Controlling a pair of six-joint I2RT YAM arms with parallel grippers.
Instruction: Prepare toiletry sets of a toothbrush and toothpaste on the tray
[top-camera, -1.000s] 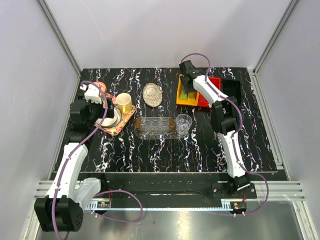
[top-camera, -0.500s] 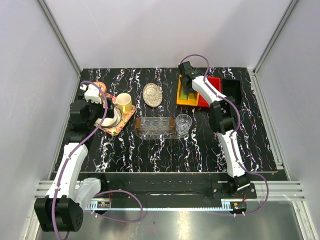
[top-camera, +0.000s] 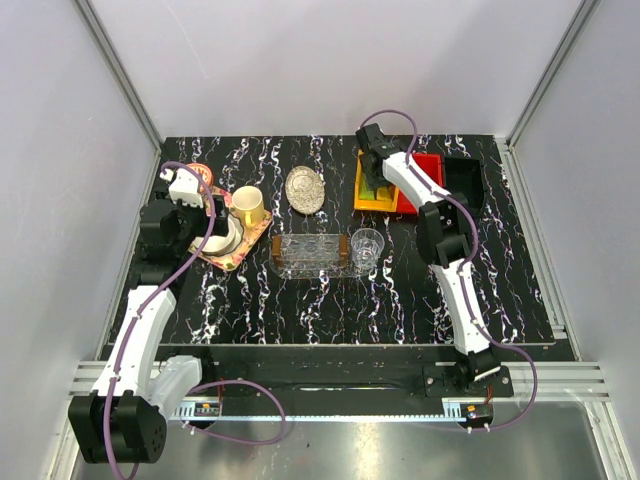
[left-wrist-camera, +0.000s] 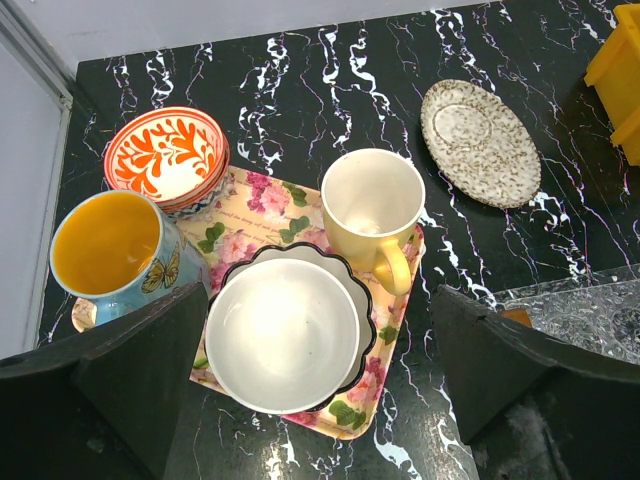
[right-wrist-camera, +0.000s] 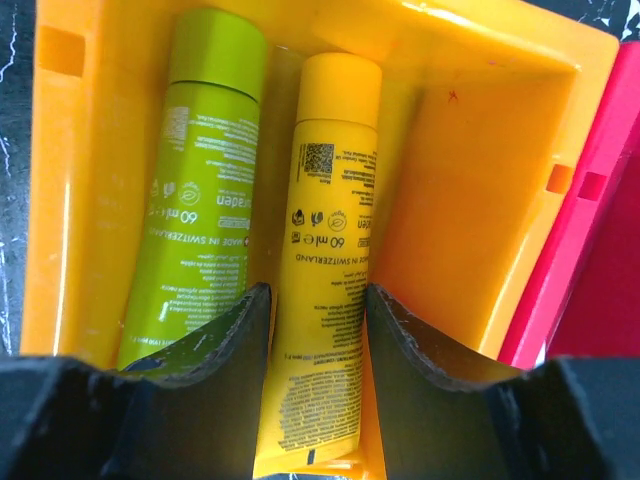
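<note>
While the right gripper (right-wrist-camera: 318, 300) reaches down into the orange-yellow bin (right-wrist-camera: 470, 180) at the far right part of the black marbled table (top-camera: 300, 310), its two fingers stand on both sides of the yellow toothpaste tube (right-wrist-camera: 330, 200) and touch its edges, but it is still closing on this tube at the lower half. The tube lies flat in the bin with its cap pointing away from the wrist camera. Just beside it, on the left in the wrist view, lies the green toothpaste tube (right-wrist-camera: 200, 180), parallel to it and free. A red bin (right-wrist-camera: 590, 250) stands against the orange-yellow one, and what is inside it I cannot tell from these views. The clear rectangular tray (top-camera: 310, 253) sits in the middle of the table, well apart from the bins, with a clear glass cup (top-camera: 367, 247) just at its right end. Behind it lies the small silvery dish (left-wrist-camera: 480, 142). The left gripper (left-wrist-camera: 318, 310) hangs with its jaws wide apart and holds nothing, above the floral tray (left-wrist-camera: 255, 210) on the left side. On or around this tray are a yellow mug (left-wrist-camera: 372, 215), a white bowl (left-wrist-camera: 283, 335), an orange patterned bowl (left-wrist-camera: 167, 157) and a blue cup (left-wrist-camera: 120, 250) with a butterfly on it.
</note>
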